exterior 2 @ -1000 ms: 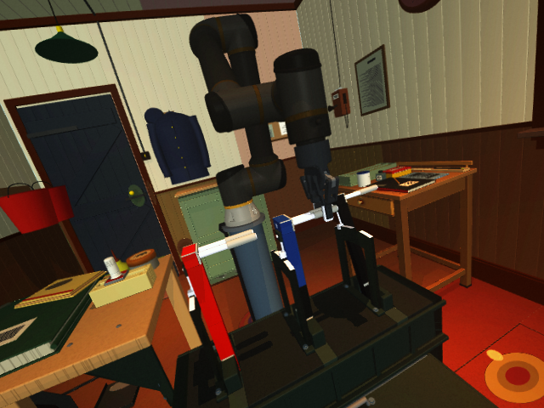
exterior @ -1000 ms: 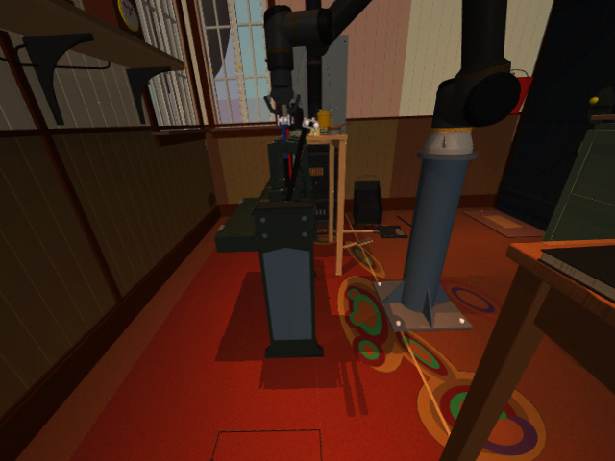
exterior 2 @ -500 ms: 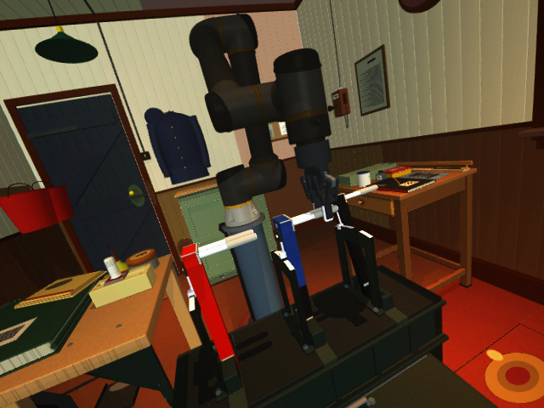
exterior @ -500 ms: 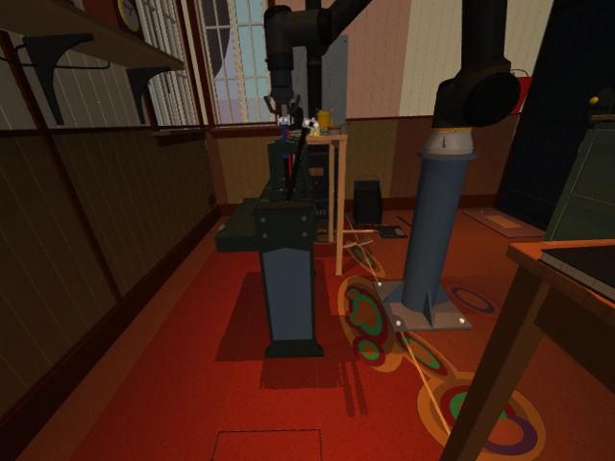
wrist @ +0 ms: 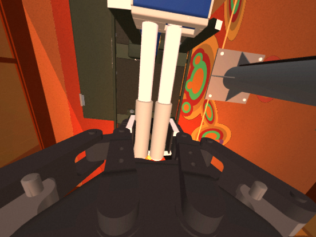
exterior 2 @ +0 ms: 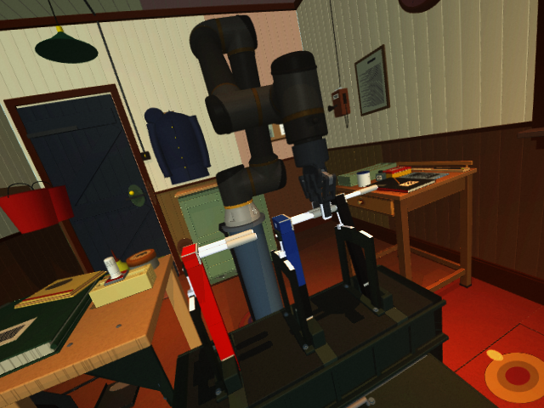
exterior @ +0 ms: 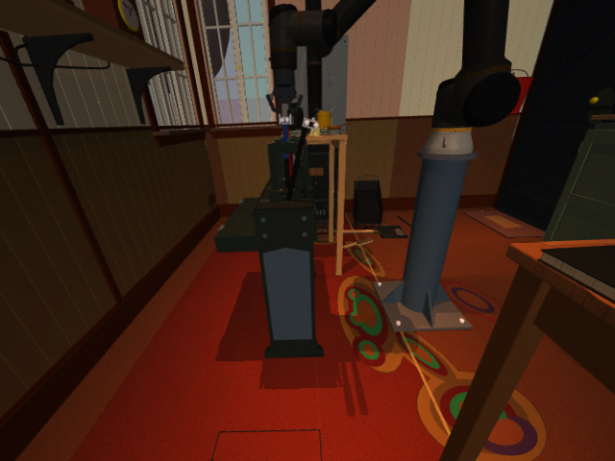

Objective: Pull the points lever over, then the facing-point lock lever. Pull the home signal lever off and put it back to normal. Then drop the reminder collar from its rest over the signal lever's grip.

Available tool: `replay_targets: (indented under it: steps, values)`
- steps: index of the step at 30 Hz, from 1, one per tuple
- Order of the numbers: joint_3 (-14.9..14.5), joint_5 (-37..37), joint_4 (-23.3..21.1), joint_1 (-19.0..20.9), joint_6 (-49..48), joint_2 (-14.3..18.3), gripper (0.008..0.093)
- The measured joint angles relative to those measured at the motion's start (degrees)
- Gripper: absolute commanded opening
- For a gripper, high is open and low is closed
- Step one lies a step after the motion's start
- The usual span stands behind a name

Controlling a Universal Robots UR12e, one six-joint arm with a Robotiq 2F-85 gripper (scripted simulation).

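The blue lever (exterior 2: 288, 246) stands in the frame between the red lever (exterior 2: 206, 298) and the black lever (exterior 2: 356, 250). The blue lever's white grip (exterior 2: 310, 215) is held in my closed gripper (exterior 2: 324, 211) near its free end. The wrist camera shows that grip (wrist: 144, 94) beside a second white bar (wrist: 167, 94), both running between my fingers (wrist: 148, 148) up to the blue lever head (wrist: 171, 5). The red lever's white grip (exterior 2: 228, 243) sticks out to the right. The black lever's grip (exterior 2: 361, 192) points toward the far table. I cannot make out the collar.
The arm's grey pedestal (exterior: 427, 238) stands bolted to the red floor beside the lever frame (exterior: 288, 258). A wooden table (exterior 2: 88, 316) with books is left of the frame. Another table (exterior 2: 413, 189) stands by the far wall.
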Motion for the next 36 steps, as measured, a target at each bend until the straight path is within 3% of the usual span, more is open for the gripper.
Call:
replay_targets:
  steps: [7,36]
  values:
    - [1.9,-0.1,-1.1,-0.1,-0.1,-0.8,0.0080]
    - [5.0,-0.1,-1.9,-0.4,-0.3,-3.0,0.0080]
